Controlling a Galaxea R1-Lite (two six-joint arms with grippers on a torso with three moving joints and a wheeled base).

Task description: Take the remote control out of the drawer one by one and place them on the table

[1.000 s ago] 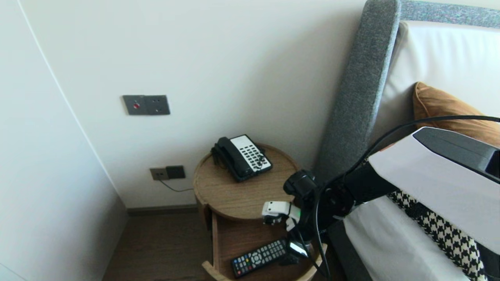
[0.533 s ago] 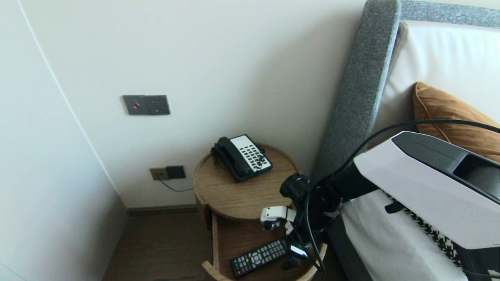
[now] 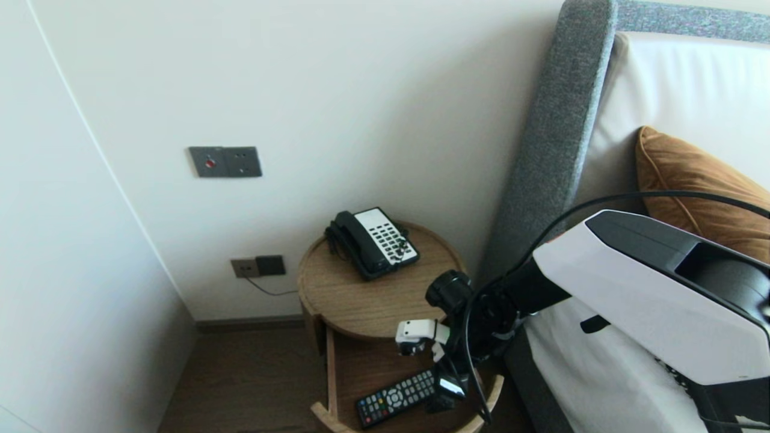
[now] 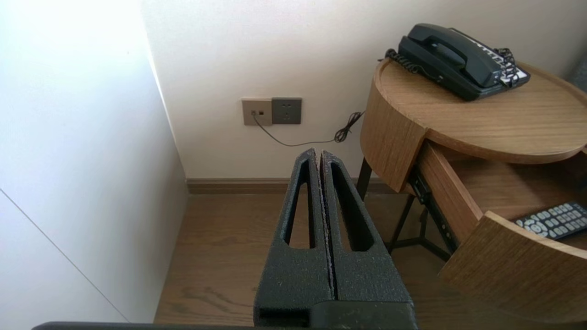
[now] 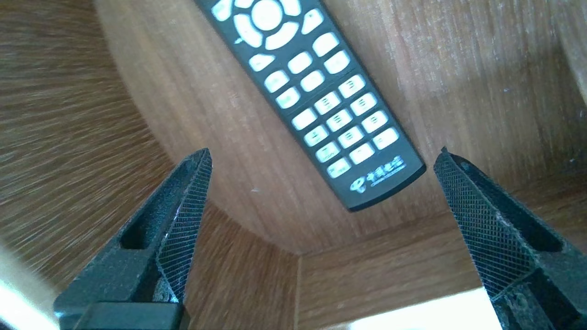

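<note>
A black remote control with pale buttons lies in the pulled-out drawer of a round wooden bedside table. My right gripper hangs open in the drawer, pointing down over the remote's end nearest the bed. In the right wrist view its gripper has one finger on each side of the remote, a little above it and not touching. My left gripper is shut and empty, parked over the wooden floor left of the table, from where the remote shows in the drawer.
A black desk phone sits at the back of the tabletop. The grey headboard and the bed with an orange pillow stand close on the right. Wall sockets and a cable are left of the table.
My right arm has swung lower and slightly left, bringing the open gripper down into the drawer and closer to the remote. The left arm has not moved.
</note>
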